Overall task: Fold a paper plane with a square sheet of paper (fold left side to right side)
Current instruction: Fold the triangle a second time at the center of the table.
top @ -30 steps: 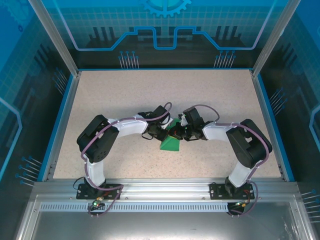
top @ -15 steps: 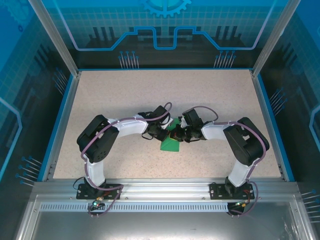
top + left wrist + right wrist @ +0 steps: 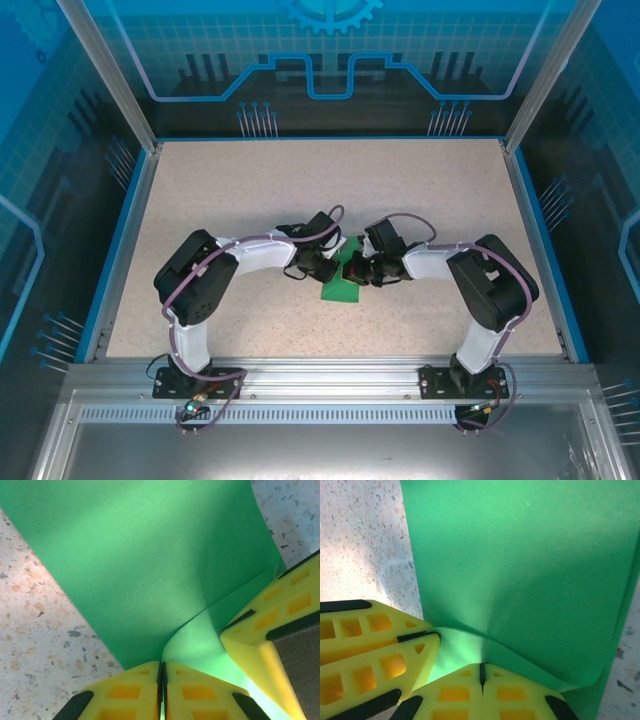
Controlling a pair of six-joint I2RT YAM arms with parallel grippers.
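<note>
The left tool (image 3: 162, 666) and right tool (image 3: 481, 669) each pinch the paper (image 3: 150, 565), crowding close together over the worktop (image 3: 250, 190).

I am looking down at a table (image 3: 220, 200) with a pale, speckled top, and a blue rim (image 3: 118, 250) is running along its left, far and right sides. One item is lying directly on it: a bright green sheet of paper (image 3: 342, 290), sitting roughly midway across and nearer the front edge than the back. In the left wrist view its broad part is resting flat against the speckled surface, while its near end is curling upward off it in a soft bend. In the right wrist view I am noting the same: flat farther out, rising close in. From overhead I am not making out its creases.
</note>
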